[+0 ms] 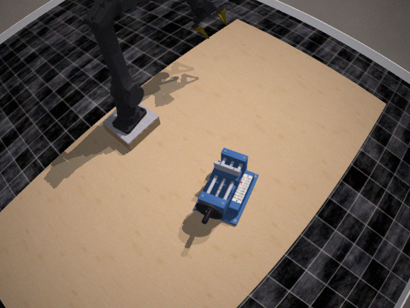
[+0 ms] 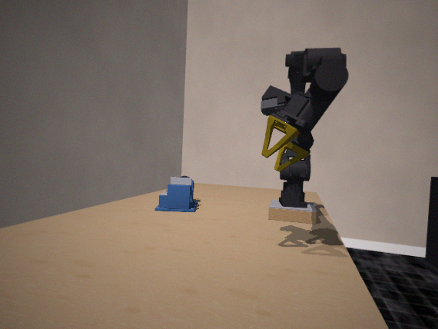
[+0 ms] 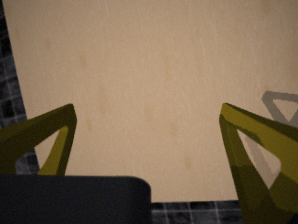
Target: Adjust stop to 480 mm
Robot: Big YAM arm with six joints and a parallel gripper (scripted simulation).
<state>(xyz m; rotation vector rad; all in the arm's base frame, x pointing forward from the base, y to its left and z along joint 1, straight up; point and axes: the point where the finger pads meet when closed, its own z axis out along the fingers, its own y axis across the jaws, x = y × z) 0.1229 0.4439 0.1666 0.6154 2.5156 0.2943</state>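
Observation:
A blue screw-driven fixture point(image 1: 234, 154) point(image 2: 178, 197) stands on the table. The grey stop plate point(image 1: 226, 168) point(image 2: 180, 180) sits on its rods, nearer the end away from the handwheel. A black handwheel point(image 1: 214, 211) with a crank handle point(image 1: 206, 216) is at its front end in the top view. A white scale point(image 1: 242, 188) with a red pointer mark point(image 1: 240, 182) runs along its side; its numbers are too small to read. My gripper point(image 1: 218, 32) point(image 2: 270, 163) point(image 3: 148, 111) is open and empty, high above the table edge, far from the handwheel.
The arm's base stands on a block point(image 1: 145, 135) point(image 2: 292, 214) by the table's edge, to one side of the fixture. The wooden table point(image 1: 306, 126) point(image 2: 154, 269) point(image 3: 150, 60) has dark tiled floor beyond its edges.

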